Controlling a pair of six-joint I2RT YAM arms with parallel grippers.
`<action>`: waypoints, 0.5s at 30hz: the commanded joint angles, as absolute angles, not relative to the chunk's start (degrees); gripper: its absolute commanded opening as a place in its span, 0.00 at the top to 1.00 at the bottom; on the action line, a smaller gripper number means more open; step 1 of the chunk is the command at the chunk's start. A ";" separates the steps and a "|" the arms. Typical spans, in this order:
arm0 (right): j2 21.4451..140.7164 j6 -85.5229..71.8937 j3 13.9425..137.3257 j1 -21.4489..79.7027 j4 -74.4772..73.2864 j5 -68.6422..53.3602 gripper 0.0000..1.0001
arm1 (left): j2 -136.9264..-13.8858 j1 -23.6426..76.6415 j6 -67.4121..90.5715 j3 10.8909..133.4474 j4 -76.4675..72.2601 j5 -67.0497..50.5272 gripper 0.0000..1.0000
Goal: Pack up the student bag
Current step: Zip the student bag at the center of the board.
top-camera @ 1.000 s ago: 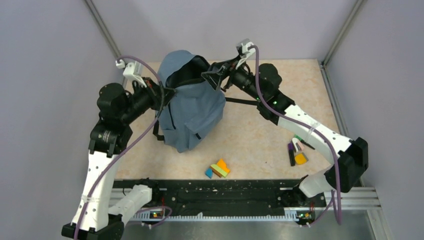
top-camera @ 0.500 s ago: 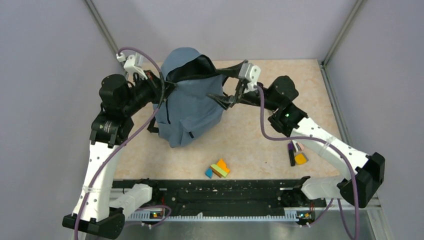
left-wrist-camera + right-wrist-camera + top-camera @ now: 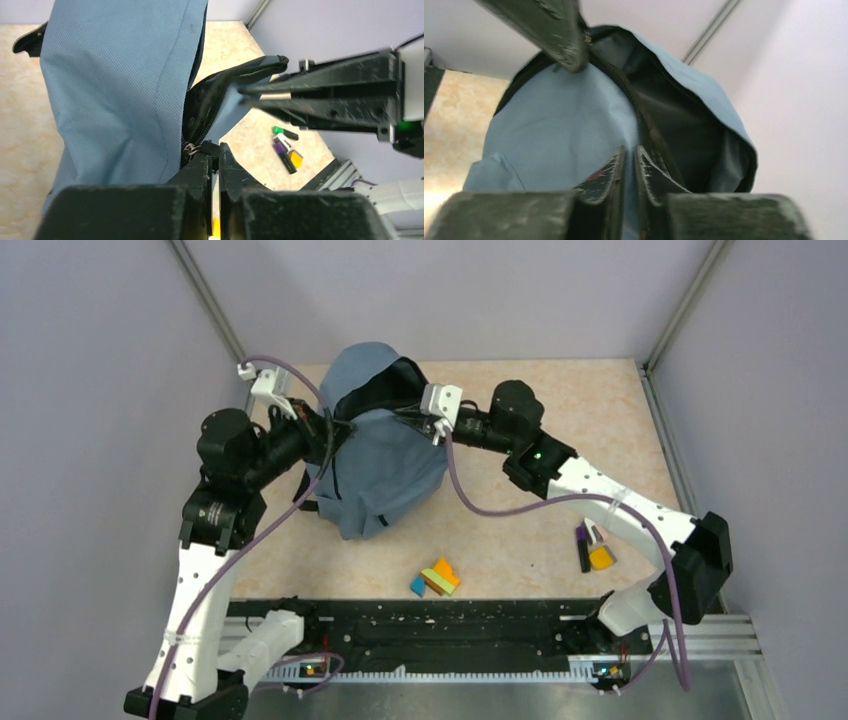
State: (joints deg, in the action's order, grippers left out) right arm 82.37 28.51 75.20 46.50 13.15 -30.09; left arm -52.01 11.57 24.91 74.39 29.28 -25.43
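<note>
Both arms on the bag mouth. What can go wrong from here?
1. The right gripper pinches only a thin edge of the backpack rim, so it may slip.
2. The left gripper is clamped by the zipper. Pulling apart could strain it.
3. Letting go for the blocks may let the soft mouth collapse.

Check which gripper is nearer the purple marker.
Right. The right gripper pinches the student bag's rim on the side facing the purple marker; the left gripper holds the opposite rim.
</note>
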 commanded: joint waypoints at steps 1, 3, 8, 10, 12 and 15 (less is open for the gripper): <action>84.72 25.41 80.80 46.88 13.58 -22.49 1.00 | -46.49 11.43 16.49 72.88 16.51 -27.24 0.83; 85.58 23.09 82.10 46.86 13.99 -16.91 1.00 | -43.65 11.43 11.77 70.19 17.44 -21.65 0.49; 88.38 19.50 86.33 46.31 12.83 -7.73 1.00 | -35.67 11.43 5.61 64.03 19.06 -7.48 0.20; 89.46 18.42 88.14 45.87 11.80 -7.65 1.00 | -32.38 11.43 4.72 61.15 18.33 -6.02 0.16; 90.57 17.46 89.72 45.76 11.13 -7.46 1.00 | -30.02 11.43 4.27 59.37 19.14 -6.54 0.15; 91.96 16.47 91.50 45.62 10.44 -7.95 1.00 | -29.04 11.43 4.68 57.22 21.13 -9.06 0.14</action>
State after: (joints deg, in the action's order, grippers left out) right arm 91.18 18.76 85.54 46.94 6.74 -12.45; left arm -29.21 11.62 6.87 60.03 21.47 -9.63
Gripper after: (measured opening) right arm 0.004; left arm 0.853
